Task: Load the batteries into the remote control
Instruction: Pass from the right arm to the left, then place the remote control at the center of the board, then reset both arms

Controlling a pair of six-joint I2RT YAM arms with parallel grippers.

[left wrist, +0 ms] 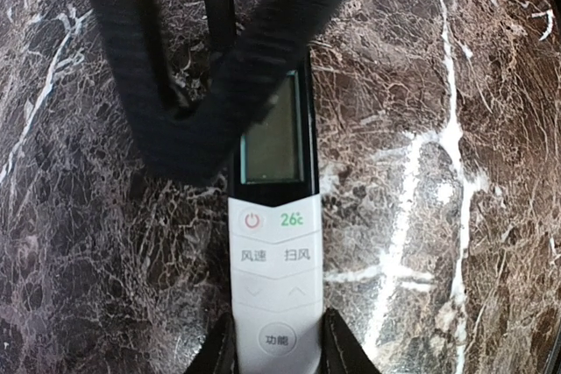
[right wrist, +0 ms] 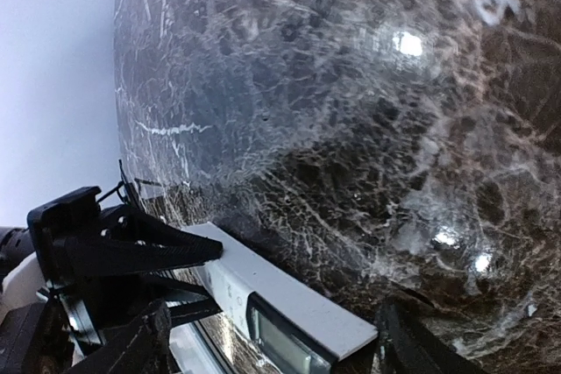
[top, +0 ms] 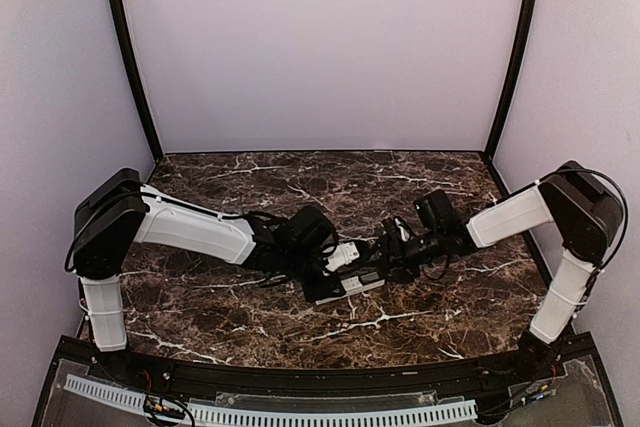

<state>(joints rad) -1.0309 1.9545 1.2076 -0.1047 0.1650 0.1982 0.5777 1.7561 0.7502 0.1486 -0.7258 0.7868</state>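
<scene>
The remote control (left wrist: 275,243) is a slim white bar with its button face and dark display window toward the left wrist camera. My left gripper (left wrist: 279,332) is shut on its lower end, a black finger pressed to each side. In the top view it hangs just above the marble between both grippers (top: 345,255). My right gripper (right wrist: 276,339) is open, its fingers (left wrist: 175,85) straddling the display end of the remote control (right wrist: 289,291) without clamping it. My left gripper's fingers (right wrist: 131,251) show in the right wrist view. The batteries are out of view.
The glossy brown marble table (top: 420,187) mirrors the remote and arms. The flat dark-and-white shape (top: 340,287) between the grippers is the remote control. White walls (top: 320,47) close in the back and sides.
</scene>
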